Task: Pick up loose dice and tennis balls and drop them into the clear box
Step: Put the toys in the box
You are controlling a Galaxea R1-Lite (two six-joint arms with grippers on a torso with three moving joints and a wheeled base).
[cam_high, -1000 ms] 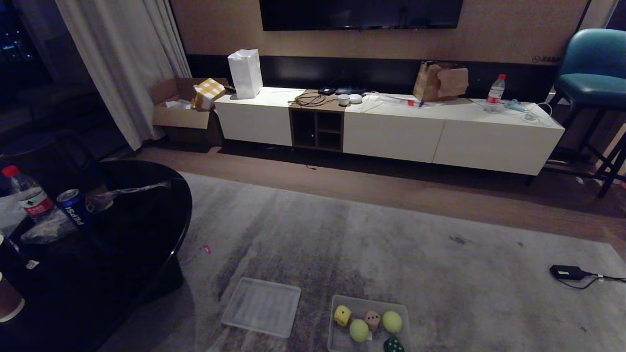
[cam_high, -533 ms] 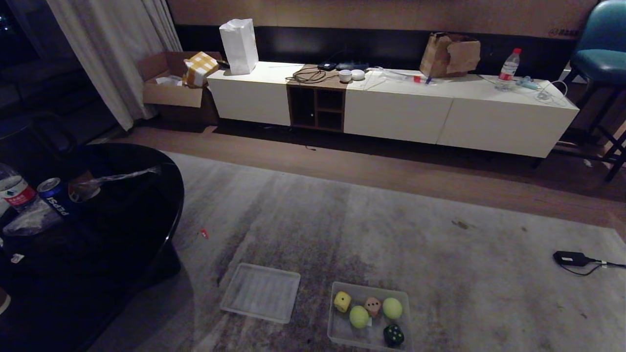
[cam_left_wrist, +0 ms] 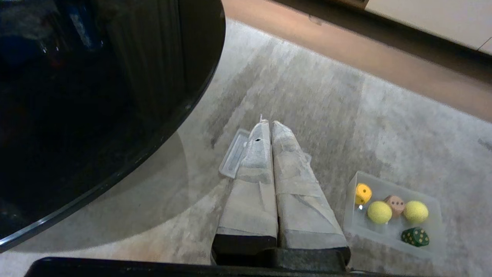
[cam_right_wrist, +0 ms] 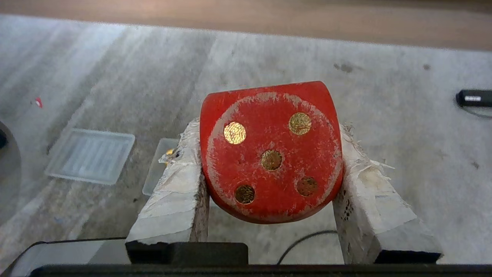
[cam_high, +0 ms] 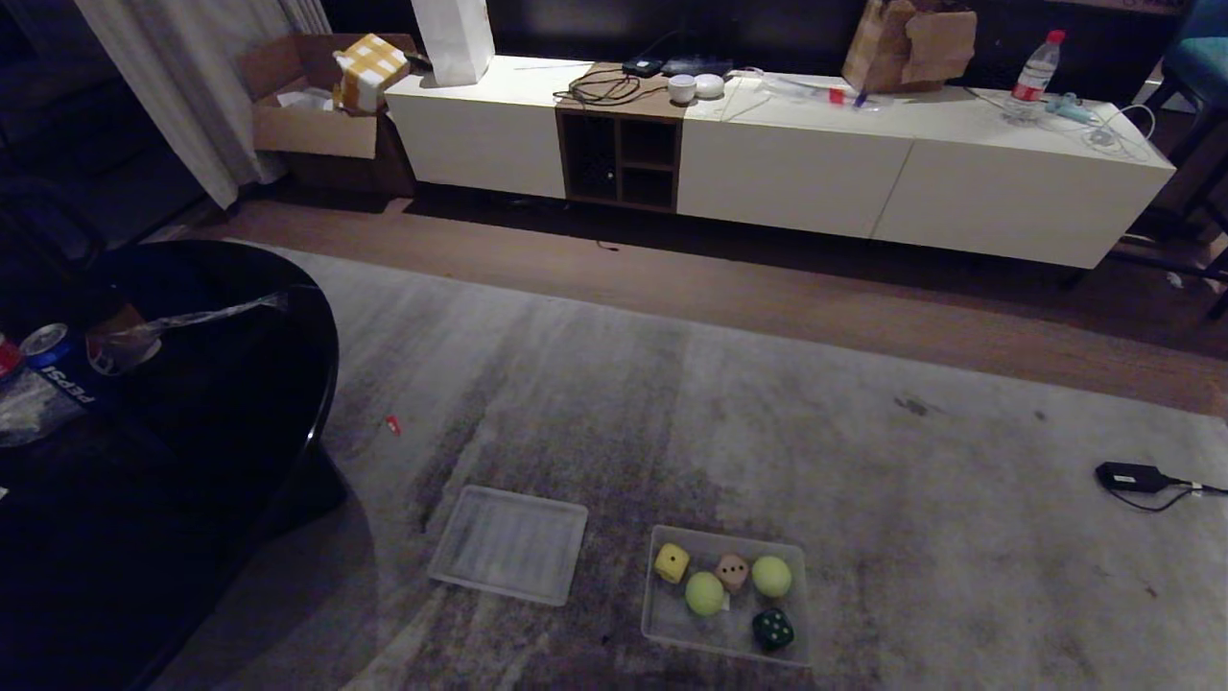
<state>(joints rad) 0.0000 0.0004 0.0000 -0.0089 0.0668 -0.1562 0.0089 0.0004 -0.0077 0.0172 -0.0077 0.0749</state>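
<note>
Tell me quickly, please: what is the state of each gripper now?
Left gripper: closed, holding nothing.
Right gripper: closed on the red die.

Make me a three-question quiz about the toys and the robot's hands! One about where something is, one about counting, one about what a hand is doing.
1. Where is the ribbed lid?
A. on the rug, left of the clear box
B. inside the box
C. on the black table

2. How many tennis balls are in the box?
A. none
B. two
C. four

3. What is the right hand doing?
A. hanging empty
B. gripping a bottle
C. gripping the red die

Answers:
A, the lid lies beside the clear box.
B, the tennis balls number two.
C, the right hand clamps the red die.
</note>
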